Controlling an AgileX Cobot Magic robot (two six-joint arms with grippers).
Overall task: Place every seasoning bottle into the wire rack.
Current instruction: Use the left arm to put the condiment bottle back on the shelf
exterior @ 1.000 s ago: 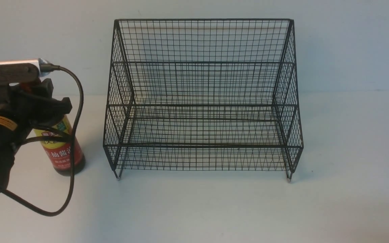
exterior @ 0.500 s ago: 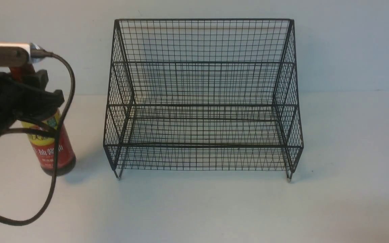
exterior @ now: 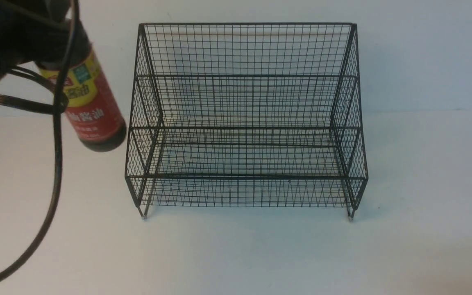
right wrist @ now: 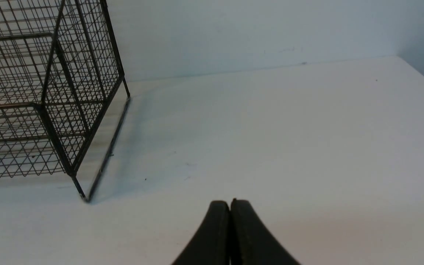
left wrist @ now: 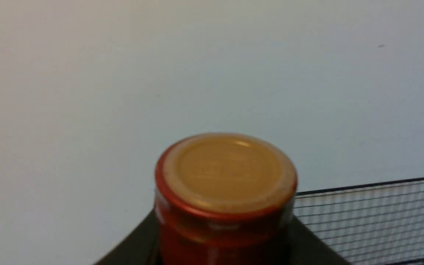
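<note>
Our left gripper (left wrist: 223, 243), clamped round the bottle (exterior: 92, 102), had just hoisted it beside the rack's (exterior: 246, 177) left end; our right gripper's (right wrist: 230, 202) fingers met, and placing looked next!

The left gripper (left wrist: 221, 243) is blurred and mostly hidden behind the seasoning bottle (left wrist: 226, 176) (its lower part cut off there too).

The dark bottle (exterior: 92, 102), with its yellow-and-red label, hangs tilted above the surface beside the black two-tiered wire rack (exterior: 246, 128), which stands upright.
</note>
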